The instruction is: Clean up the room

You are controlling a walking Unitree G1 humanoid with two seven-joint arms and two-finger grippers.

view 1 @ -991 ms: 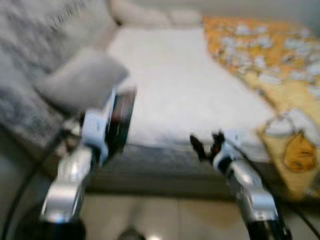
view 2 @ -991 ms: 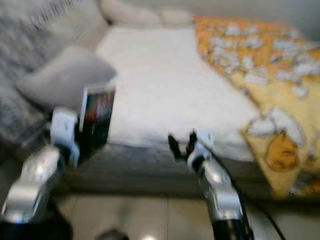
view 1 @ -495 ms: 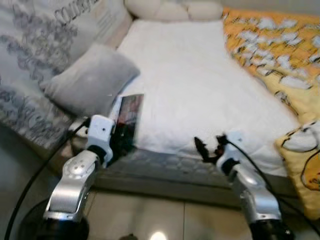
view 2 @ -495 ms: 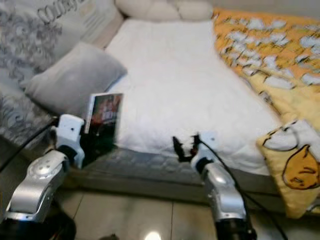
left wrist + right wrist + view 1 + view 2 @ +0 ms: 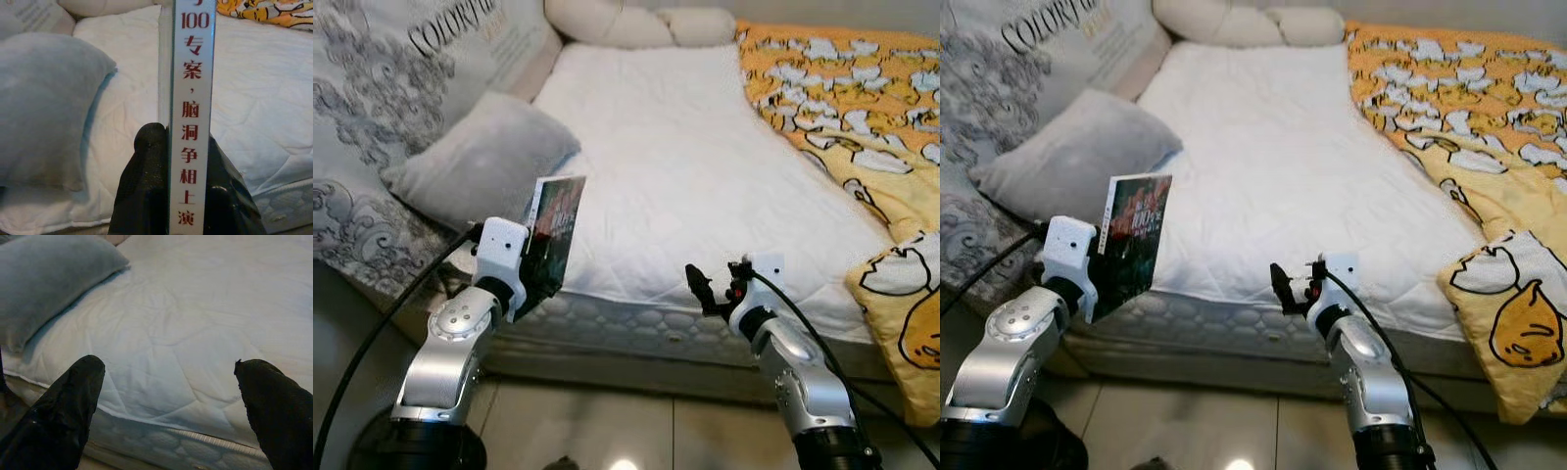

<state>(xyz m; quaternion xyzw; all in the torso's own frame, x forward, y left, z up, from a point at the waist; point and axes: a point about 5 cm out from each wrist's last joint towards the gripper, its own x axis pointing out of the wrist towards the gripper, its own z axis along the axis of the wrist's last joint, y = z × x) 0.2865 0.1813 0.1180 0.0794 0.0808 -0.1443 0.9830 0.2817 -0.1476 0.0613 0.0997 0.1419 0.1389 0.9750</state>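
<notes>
My left gripper (image 5: 540, 269) is shut on a thin book (image 5: 554, 228) with a dark cover, held upright in front of the bed's near left corner. In the left wrist view the book's white spine (image 5: 190, 117) with red characters stands between the two black fingers (image 5: 146, 186). My right gripper (image 5: 717, 284) hangs open with nothing in it, just before the mattress's front edge (image 5: 705, 328); its fingers (image 5: 58, 406) spread wide over the white quilted sheet (image 5: 186, 323).
A grey pillow (image 5: 480, 157) lies on the bed's left side against a patterned headboard cover (image 5: 391, 88). A yellow-orange blanket (image 5: 862, 117) covers the right side, and a cream bolster (image 5: 636, 24) lies at the far end. Glossy tile floor (image 5: 626, 431) runs below.
The camera has steadied and shifted slightly; the picture is sharp now. The left gripper holds the book a little higher. The right gripper stays open in about the same place.
</notes>
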